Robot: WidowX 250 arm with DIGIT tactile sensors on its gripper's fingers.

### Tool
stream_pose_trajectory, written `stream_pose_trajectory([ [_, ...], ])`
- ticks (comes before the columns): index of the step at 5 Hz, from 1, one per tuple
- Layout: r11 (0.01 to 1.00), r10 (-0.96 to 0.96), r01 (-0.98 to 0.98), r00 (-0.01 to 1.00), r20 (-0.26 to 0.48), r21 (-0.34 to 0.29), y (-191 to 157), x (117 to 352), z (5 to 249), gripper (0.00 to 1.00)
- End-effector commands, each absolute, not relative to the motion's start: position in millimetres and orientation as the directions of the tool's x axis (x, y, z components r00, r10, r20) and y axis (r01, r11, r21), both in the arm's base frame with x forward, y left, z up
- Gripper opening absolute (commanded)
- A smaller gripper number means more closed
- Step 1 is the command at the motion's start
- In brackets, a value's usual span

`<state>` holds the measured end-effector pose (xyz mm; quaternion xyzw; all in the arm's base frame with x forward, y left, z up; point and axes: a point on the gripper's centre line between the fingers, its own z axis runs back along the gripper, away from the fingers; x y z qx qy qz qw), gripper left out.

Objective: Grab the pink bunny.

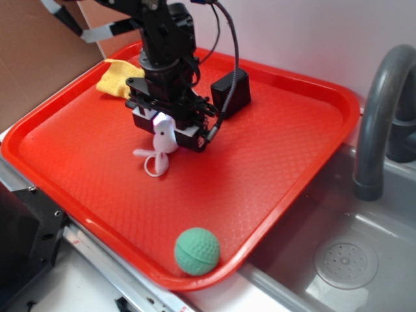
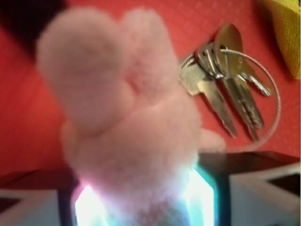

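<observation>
Wrist view: small pale-pink plush bunny (image 2: 127, 117) out of focus at close range; face not readable; head cut by bottom edge. Bunch of metal keys on a thin wire ring (image 2: 225, 80) partly hidden behind it. Crumpled yellow cloth (image 2: 287, 33) cut by right edge. Exterior view: black robot gripper (image 1: 170, 125) covers the top of the bunny's head; fingertips not distinguishable; cloth partly behind arm.
</observation>
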<state>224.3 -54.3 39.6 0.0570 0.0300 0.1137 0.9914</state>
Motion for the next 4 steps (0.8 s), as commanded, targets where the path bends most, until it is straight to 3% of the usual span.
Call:
stream_pose_trajectory([
  [1,0.998,0.066,-0.066,0.998,0.021,-0.020,-57.1,215.6,146.7,0.00],
  [3,0.997,0.054,-0.049,0.995,0.086,-0.058,-47.3,181.2,210.2,0.00],
  [4,0.994,0.096,-0.089,0.989,0.108,-0.066,-35.2,176.3,221.9,0.00],
])
